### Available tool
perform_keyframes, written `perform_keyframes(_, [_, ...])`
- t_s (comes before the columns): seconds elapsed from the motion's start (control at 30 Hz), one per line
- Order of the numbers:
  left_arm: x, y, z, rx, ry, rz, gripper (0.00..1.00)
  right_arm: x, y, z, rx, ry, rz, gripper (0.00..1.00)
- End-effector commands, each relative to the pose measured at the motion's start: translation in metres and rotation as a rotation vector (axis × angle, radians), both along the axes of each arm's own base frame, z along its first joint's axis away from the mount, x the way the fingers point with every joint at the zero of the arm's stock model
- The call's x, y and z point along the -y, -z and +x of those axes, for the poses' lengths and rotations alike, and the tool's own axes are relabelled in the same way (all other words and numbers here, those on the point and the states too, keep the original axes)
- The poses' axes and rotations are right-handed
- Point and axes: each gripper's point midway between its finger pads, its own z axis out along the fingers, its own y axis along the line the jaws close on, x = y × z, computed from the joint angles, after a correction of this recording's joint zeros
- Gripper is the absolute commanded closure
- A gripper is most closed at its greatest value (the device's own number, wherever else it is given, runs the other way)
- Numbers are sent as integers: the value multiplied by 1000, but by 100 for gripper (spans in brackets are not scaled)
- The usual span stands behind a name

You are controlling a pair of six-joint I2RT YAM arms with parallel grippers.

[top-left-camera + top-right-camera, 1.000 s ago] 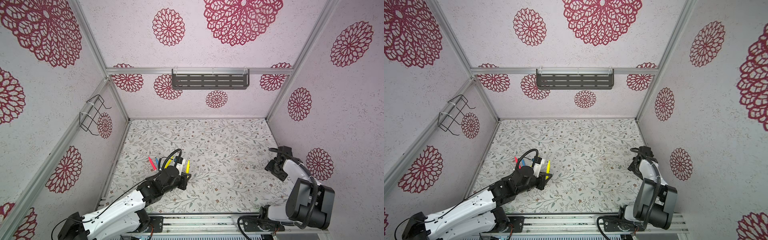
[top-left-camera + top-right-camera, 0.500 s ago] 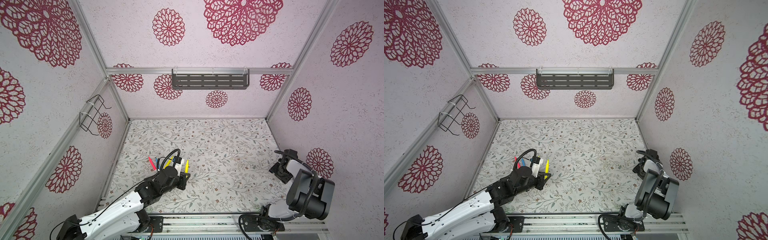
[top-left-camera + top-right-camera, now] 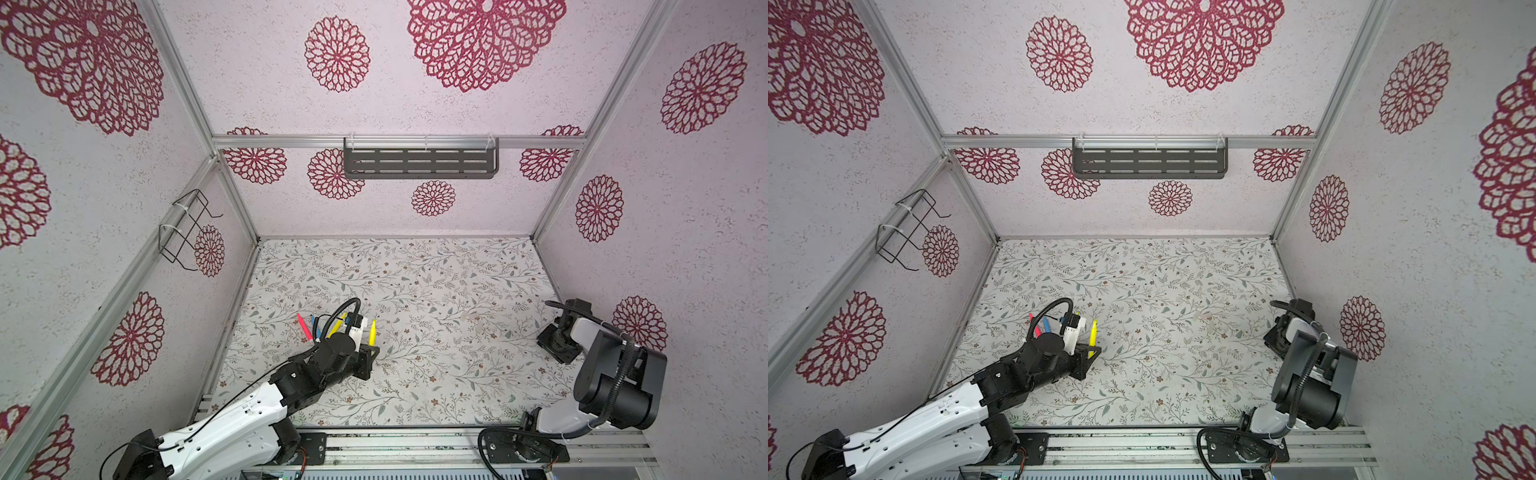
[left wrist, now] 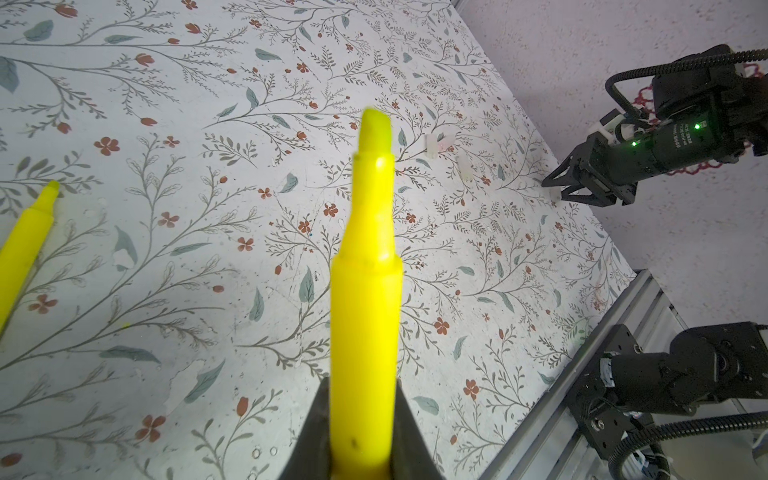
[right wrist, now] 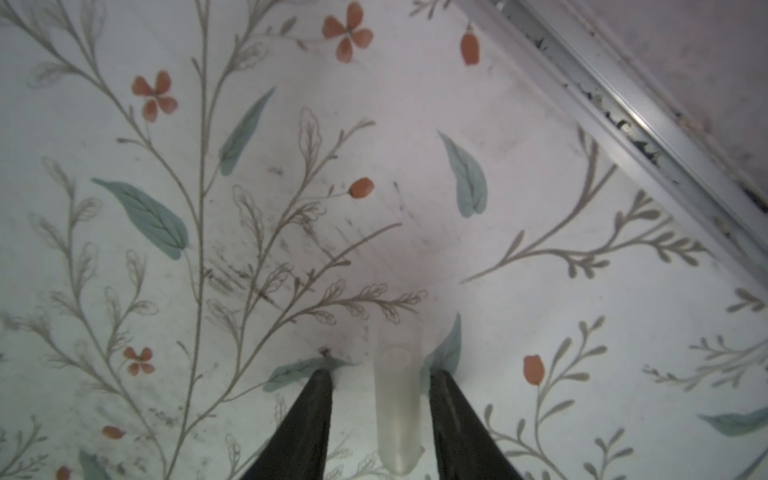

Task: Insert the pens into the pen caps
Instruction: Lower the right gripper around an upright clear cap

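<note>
On the left part of the table [image 3: 436,282], toward its near side, the left end effector [image 3: 369,352] is clenched on a yellow pen [image 3: 372,331]. It grips the lower barrel, so the tapered tip sticks out beyond the fingers toward the far side. In the left wrist view the same yellow pen [image 4: 365,291] sits wedged between both dark fingers of the left end effector [image 4: 360,384], clear of the table.

Just left of it, three more lie on the table close together: a pink-red pen [image 3: 303,326], a blue pen [image 3: 314,328] and a second yellow pen [image 3: 338,326], the last partly hidden by the arm's black cable [image 3: 338,309].

At the table's right edge, near the right wall [image 3: 665,249], the right end effector [image 5: 380,374] is lowered to the surface and released. Its jaws stand apart on either side of a clear cap [image 5: 397,399] resting on the table, with a gap on each side, narrower on one.

Between the two arms, other caps lie loose on the table, well apart from the pens.
</note>
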Motion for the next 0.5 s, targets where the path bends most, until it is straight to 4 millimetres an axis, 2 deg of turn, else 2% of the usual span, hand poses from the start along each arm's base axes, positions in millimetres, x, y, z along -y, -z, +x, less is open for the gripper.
perform_keyframes(0.0, [-1, -6, -1, 20, -2, -6, 100, -4, 1, 8, 17, -26, 31, 63])
perform_keyframes(0.23, [-6, -6, -1, 32, -18, -5, 100, -22, 5, 16, 25, -79, 65, 75])
perform_keyframes(0.47, [-5, -7, 1, 37, -19, 4, 100, -56, 15, 31, -7, -171, 86, 82])
